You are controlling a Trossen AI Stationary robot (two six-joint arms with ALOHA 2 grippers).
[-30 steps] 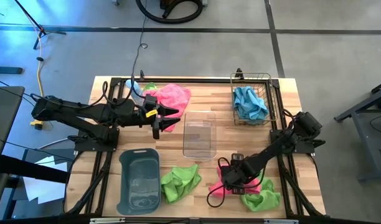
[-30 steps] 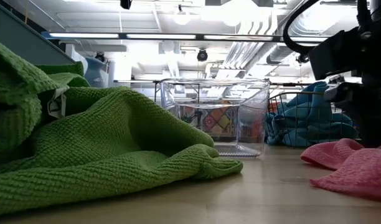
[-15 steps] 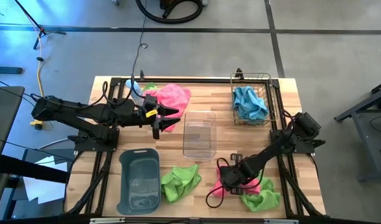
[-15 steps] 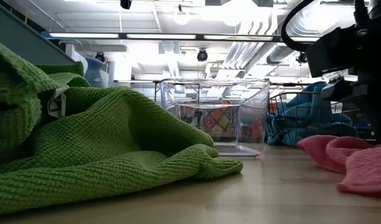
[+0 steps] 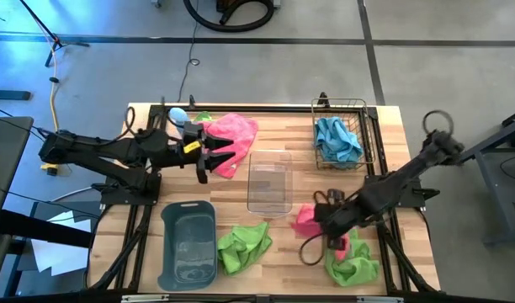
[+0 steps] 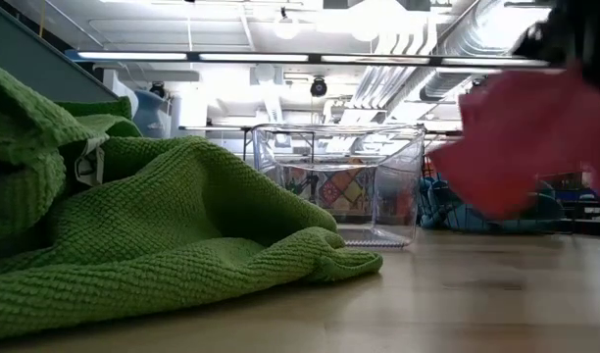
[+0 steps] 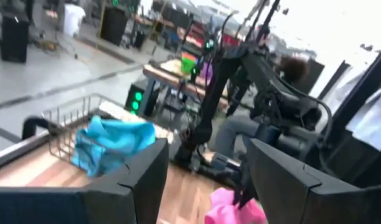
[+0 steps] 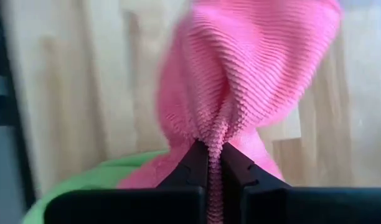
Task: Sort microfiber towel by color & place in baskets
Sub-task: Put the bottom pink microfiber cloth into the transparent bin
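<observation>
My right gripper [image 5: 319, 223] is shut on a hot pink towel [image 5: 305, 220], which hangs above the table's near right part; in the low view the pink towel [image 6: 516, 147] hangs above the tabletop. A lime green towel [image 5: 352, 263] lies beneath it. Another green towel [image 5: 245, 244] lies beside the dark grey tub [image 5: 190, 244]. The clear bin [image 5: 268, 181] stands mid-table. Blue towels [image 5: 337, 139] lie in the wire basket [image 5: 363, 108]. My left gripper [image 5: 209, 153] stands open and level by a second pink towel [image 5: 236, 130], nothing between its fingers [image 7: 147, 174]. My right gripper pinches a gathered fold of the pink towel [image 8: 216, 134] between its two shut fingers [image 8: 193, 162], several layers bunched together. The fingers come from above, slanting steeply down. The towel hangs below them, spreading wider away from the pinch.
A pale blue bottle [image 5: 178, 114] stands at the far left by my left arm. In the low view the green towel [image 6: 133, 235] fills the foreground, with the clear bin [image 6: 339, 186] behind it. Bare wood shows between the clear bin and the wire basket.
My right gripper has risen from the table's near right part with the pink towel. The towel lay flat, bunched up under the fingers, then came off the wood and now hangs. My left gripper has drawn back a little toward the table's left edge.
</observation>
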